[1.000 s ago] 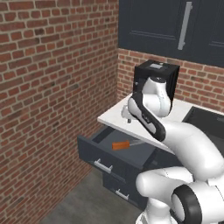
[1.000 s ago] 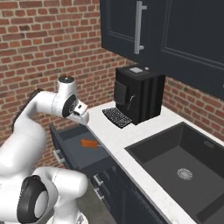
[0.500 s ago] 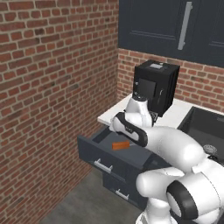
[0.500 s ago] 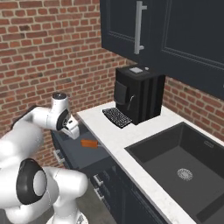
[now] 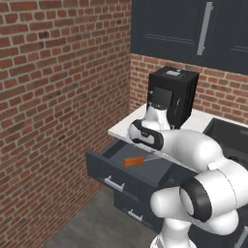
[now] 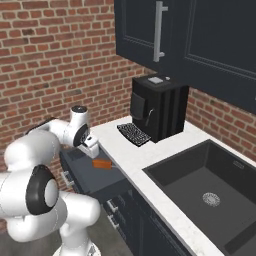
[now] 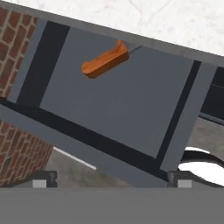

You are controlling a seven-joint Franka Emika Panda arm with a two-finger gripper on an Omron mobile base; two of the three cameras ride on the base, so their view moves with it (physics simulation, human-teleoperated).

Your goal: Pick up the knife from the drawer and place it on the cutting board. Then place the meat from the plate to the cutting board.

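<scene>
The wide dark blue-grey drawer point(image 5: 127, 167) stands pulled out under the white counter point(image 6: 150, 167), which is why its floor is exposed to my hand camera. The small knife with the bright orange handle and slim silver-grey blade point(image 7: 105, 62) lies flat on that floor near the back, its blade running under the counter's lip; only the handle is fully open to a grab, so I judge the handle to be the part to pinch. My two-finger gripper point(image 7: 111, 178) hangs above the drawer's front part with its jaws spread wide and nothing between them, well apart from the knife. I read this as the approach for the first pick, not yet lined up over the handle. The black coffee machine point(image 6: 157, 106) sits on the counter behind, clear of the reach.
</scene>
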